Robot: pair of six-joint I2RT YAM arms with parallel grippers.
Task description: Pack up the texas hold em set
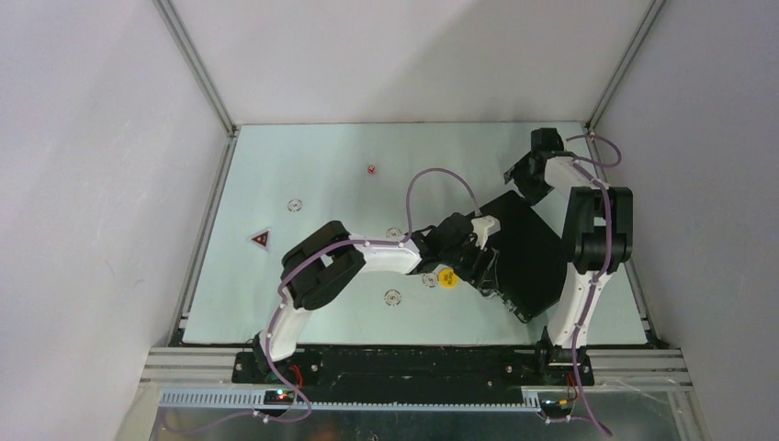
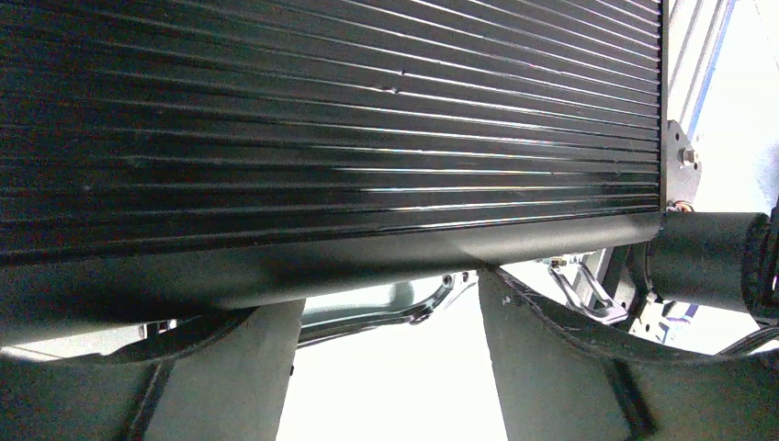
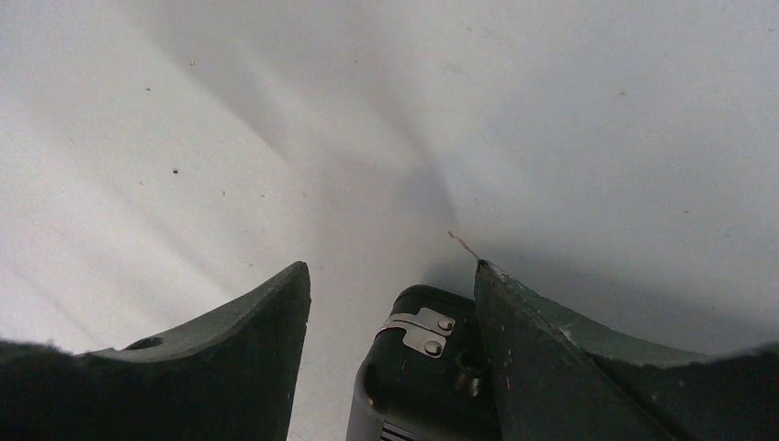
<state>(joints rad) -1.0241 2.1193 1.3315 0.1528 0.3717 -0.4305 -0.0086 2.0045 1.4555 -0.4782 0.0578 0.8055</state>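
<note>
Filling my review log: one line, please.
left tool open at case edge | right tool open at case corner | yellow disc loose

One briefcase [image 1: 528, 253], four chips [image 1: 295, 204], one die [image 1: 371, 169], one yellow disc [image 1: 447, 277], one triangle [image 1: 262, 240].

Glossy ribbed briefcase [image 2: 331, 119], shiny metal latch [image 2: 574, 280]

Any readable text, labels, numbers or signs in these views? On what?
No text can be read in any view.
Mark on the triangular piece: too small to read.
Print on the round chips: too small to read.
The yellow disc and the black case: no text shows.
</note>
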